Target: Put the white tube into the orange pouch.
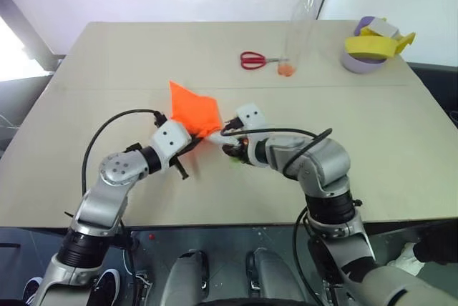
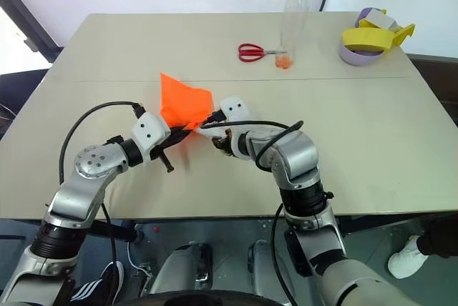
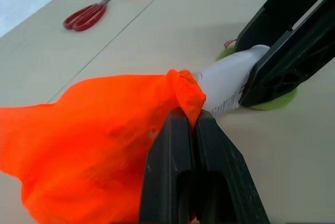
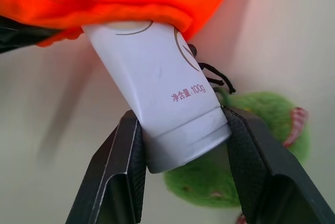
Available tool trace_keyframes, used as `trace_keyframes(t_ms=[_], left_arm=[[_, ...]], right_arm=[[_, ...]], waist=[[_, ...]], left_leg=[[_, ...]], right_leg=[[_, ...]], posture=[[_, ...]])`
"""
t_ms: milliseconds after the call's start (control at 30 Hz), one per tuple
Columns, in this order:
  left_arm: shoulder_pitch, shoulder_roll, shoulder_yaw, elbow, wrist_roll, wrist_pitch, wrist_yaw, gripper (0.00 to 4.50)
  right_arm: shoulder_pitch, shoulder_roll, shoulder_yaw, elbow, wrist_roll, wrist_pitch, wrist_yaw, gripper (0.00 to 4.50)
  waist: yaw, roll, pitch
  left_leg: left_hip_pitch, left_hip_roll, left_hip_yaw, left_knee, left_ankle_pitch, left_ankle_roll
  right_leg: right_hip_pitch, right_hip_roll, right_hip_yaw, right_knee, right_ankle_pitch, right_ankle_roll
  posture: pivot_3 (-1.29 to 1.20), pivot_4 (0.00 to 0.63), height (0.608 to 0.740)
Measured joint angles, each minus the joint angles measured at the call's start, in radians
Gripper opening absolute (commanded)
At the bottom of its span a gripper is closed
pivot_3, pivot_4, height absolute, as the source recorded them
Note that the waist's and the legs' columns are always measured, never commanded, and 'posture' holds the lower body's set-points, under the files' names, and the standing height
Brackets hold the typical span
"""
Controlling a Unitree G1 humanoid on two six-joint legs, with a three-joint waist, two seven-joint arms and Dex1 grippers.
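Softly crumpled, the orange pouch [image 3: 94,130] hangs pinched in the left gripper [image 3: 194,124]. Its mouth covers the smooth white tube [image 4: 157,98], whose cap end the right gripper [image 4: 180,145] clamps.

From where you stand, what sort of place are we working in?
Probably a lab or workshop test bench: a plain beige table against white wall panels, with staged props, red scissors, a clear bottle, tape rolls.

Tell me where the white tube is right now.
The white tube is held by its cap end in the right pincer, its other end poking into the orange pouch, which the left pincer pinches, mid-table.
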State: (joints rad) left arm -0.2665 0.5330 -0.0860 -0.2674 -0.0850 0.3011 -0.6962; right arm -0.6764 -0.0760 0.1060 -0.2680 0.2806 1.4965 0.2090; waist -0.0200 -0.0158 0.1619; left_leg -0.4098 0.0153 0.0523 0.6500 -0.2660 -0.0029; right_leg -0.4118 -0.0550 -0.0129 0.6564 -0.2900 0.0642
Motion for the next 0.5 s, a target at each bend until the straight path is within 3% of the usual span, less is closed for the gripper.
trace_keyframes(t_ms=[200,500], left_arm=[[-0.006,-0.009,0.015,-0.005,-0.023,0.013,0.009,0.0],[0.025,-0.023,-0.006,-0.038,-0.076,0.044,-0.023,0.0]], right_arm=[[0.001,0.099,-0.101,-0.007,0.039,0.111,0.006,1.65],[-0.036,0.136,-0.081,0.1,0.016,0.045,-0.028,1.65]], waist=[[-0.003,0.0,0.0],[-0.003,0.0,0.0]], left_leg=[[0.0,0.0,0.0,-0.001,0.0,0.0],[0.0,0.0,0.0,-0.001,0.0,0.0]], right_leg=[[-0.001,0.0,0.0,0.0,0.0,0.0],[-0.001,0.0,0.0,0.0,0.0,0.0]], posture=[[0.0,0.15,0.74],[0.0,0.15,0.74]])
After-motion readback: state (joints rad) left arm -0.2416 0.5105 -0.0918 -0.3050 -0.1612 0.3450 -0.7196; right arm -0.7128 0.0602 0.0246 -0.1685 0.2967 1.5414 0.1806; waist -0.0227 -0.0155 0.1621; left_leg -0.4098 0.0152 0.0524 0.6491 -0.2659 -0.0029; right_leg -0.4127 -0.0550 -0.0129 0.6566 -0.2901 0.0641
